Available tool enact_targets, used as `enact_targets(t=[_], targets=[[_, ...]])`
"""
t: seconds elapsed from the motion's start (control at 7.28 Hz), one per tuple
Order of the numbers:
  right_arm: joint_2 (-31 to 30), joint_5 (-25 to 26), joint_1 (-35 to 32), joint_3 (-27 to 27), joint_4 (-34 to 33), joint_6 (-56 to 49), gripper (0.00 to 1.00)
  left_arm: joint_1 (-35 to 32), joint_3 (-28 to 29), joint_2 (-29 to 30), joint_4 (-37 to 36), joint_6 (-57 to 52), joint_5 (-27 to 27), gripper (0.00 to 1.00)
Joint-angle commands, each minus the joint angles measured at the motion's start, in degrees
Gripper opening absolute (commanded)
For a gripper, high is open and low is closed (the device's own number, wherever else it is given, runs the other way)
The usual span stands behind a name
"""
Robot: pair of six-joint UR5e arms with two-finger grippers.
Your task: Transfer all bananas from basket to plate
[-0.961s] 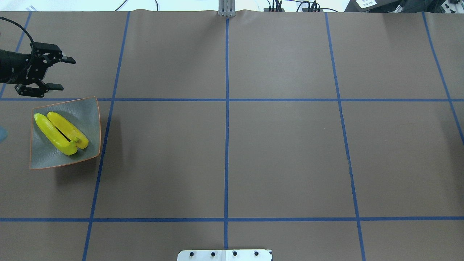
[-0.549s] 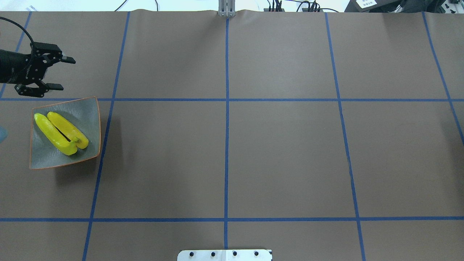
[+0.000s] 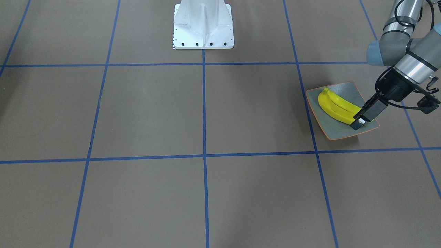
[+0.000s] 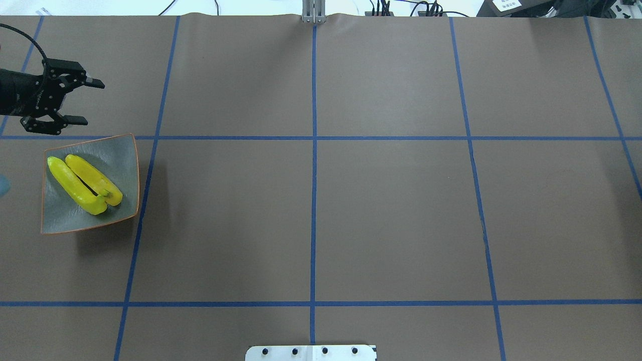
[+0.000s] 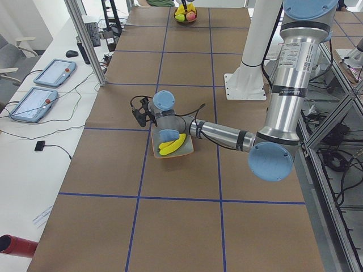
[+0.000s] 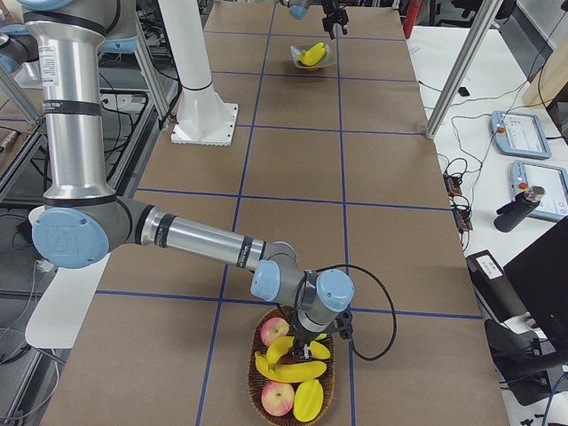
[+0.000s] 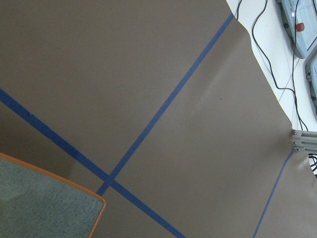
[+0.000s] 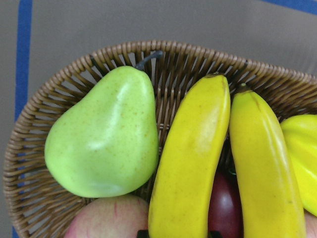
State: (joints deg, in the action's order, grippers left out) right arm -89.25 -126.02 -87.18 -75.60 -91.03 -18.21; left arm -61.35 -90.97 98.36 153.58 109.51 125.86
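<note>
Overhead: two bananas [image 4: 83, 185] lie on the plate [image 4: 123, 150], with the left tool [image 4: 93, 103] released and empty near it. Right-end view: the right tool [image 6: 309, 335] sits in the basket [image 6: 252, 383], so another pick seems underway. Its wrist view: the grip is closed on the centre banana [image 8: 190, 158]; next, lift it.

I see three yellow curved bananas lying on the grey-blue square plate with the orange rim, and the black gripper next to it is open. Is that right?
Not quite. The grey-blue square plate with the orange rim holds two yellow curved bananas, not three, as the overhead exterior view shows. The black left gripper next to it is open, as you said.
</note>
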Motion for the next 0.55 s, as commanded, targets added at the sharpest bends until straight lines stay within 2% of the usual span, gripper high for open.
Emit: enact_targets(t=[0.0,0.27,0.41], targets=[[-0.66,0.16,-2.36,-2.26,-0.11,-0.07,0.0,0.0,0.09,-0.01,-0.03,0.09,0.0,1.0],[-1.09,0.43,-6.14,-4.02,-0.02,-0.77,0.0,0.0,0.09,0.07,-0.03,0.09,0.0,1.0],[-1.27,0.25,-6.42,-7.25,-0.11,-0.77,0.0,0.0,0.18,-0.01,-0.03,0.0,0.0,1.0]])
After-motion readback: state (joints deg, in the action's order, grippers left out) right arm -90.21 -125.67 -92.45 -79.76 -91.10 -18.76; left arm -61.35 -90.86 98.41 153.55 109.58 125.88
